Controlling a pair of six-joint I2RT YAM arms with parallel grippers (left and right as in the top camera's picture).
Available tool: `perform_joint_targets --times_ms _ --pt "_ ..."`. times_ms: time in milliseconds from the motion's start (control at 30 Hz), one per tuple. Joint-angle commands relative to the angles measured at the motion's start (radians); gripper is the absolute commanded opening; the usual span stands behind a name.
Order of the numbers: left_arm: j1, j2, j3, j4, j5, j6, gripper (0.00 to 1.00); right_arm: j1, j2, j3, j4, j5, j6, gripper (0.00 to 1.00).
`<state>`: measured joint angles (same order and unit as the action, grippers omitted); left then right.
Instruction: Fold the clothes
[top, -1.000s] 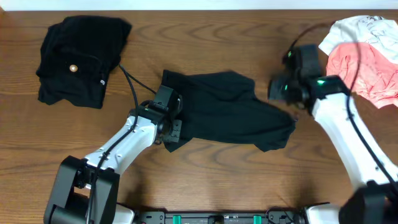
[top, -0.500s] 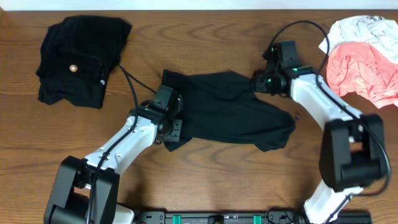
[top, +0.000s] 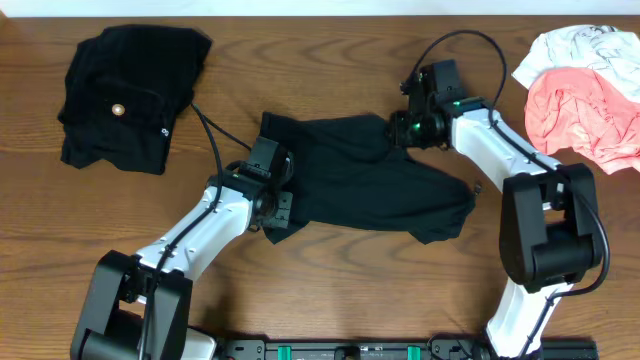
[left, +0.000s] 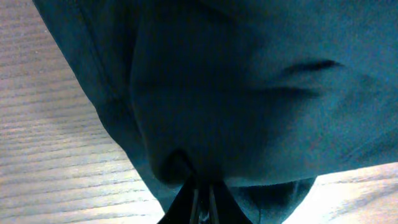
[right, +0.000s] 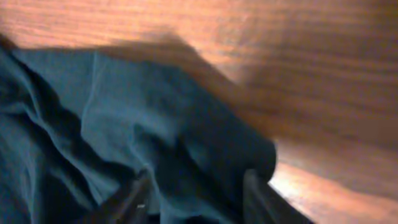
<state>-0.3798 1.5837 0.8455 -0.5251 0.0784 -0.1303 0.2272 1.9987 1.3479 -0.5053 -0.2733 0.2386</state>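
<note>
black shirt (top: 370, 180) lies crumpled in the middle of the desk (top: 330, 290). left end effector (left: 202, 200) is pressed together, pinching the shirt's left edge; right end effector (right: 198, 193) is spread, fingers straddling the shirt's top right corner. black pile (top: 125, 95) sits far left, pink piece (top: 585, 115) and white piece (top: 580, 45) far right, all apart from the shirt.

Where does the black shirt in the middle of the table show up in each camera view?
Overhead: the black shirt lies at the centre of the wood table.
Left wrist: the shirt fills most of the picture.
Right wrist: the shirt covers the lower left.
Shared landmark: the wood table's brown grain borders the shirt's edge in all three.
</note>
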Motion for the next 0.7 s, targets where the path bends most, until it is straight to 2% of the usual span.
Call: perform_joint_targets --times_ms 0,133,467,667 --pt "0.002 -0.013 -0.006 -0.001 -0.005 -0.005 0.07 0.002 0.016 0.024 -0.027 0.058 -0.002 0.49" --pt "0.002 -0.013 -0.006 -0.001 -0.004 -0.005 0.08 -0.01 0.016 0.027 -0.077 0.127 0.05 0.49" --pt "0.002 -0.013 -0.006 0.0 -0.004 -0.005 0.08 0.004 0.016 0.027 -0.043 0.074 0.056 0.3" --pt "0.002 -0.013 -0.006 0.0 -0.004 -0.005 0.07 0.011 0.016 0.027 -0.045 0.074 0.062 0.3"
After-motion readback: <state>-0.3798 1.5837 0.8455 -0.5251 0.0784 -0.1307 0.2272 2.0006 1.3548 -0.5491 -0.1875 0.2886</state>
